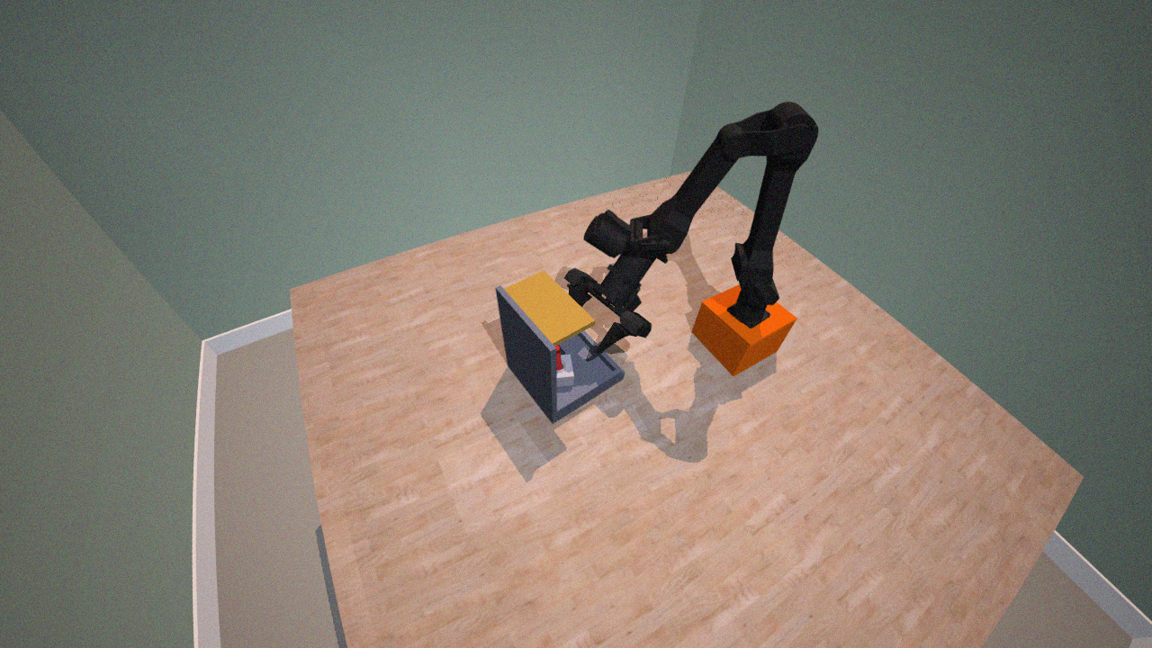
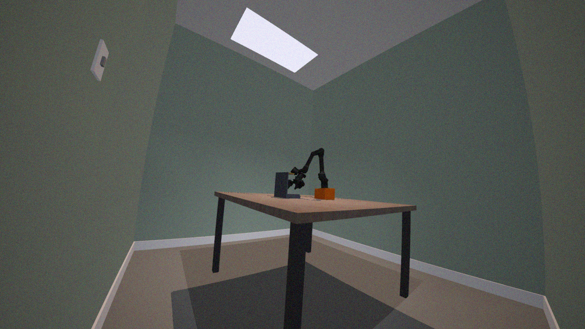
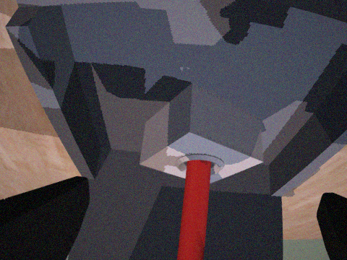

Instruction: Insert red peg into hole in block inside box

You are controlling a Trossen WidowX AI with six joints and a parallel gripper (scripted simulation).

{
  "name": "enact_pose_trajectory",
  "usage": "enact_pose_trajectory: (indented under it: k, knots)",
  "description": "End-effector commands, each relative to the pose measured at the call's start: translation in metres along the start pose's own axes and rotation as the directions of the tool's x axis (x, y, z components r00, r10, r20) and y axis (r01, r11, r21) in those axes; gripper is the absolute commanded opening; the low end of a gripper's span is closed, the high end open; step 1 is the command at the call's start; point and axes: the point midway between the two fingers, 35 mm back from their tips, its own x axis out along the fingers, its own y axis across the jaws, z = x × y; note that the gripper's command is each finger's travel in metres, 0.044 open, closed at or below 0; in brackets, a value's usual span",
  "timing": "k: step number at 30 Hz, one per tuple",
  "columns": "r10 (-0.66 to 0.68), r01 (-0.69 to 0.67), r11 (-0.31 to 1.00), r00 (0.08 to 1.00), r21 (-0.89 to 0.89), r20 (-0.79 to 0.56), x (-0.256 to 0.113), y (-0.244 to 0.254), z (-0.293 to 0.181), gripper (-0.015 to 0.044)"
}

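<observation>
The red peg (image 1: pixel 559 356) (image 3: pixel 196 209) stands in the hole of the pale block (image 1: pixel 566 377) (image 3: pixel 195 141), inside the grey box (image 1: pixel 523 355) (image 2: pixel 281 184). The hole's rim shows round the foot of the peg; how deep the peg sits cannot be told. The yellow roof (image 1: pixel 544 304) is above and hides part of it in the top view. My gripper (image 1: pixel 583 331) (image 3: pixel 208 201) is open, at the box's open front, by the roof's front edge. Its fingers are wide apart on either side of the peg in the wrist view, touching nothing visible. One fingertip is hidden behind the roof in the top view.
The box has a raised lip along its floor edge. The orange base block (image 1: pixel 734 342) (image 2: pixel 324 193) under the arm stands in front of the box. The wooden table (image 1: pixel 724 524) (image 2: pixel 347 206) carries everything. The arm's wrist is higher than the roof, just in front of it.
</observation>
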Motion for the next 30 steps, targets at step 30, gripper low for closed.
enact_pose_trajectory:
  k: [30]
  knots:
    - [0.000, 0.000, 1.000, 1.000, -0.008, -0.005, -0.085, -0.010, -0.005, 0.0440]
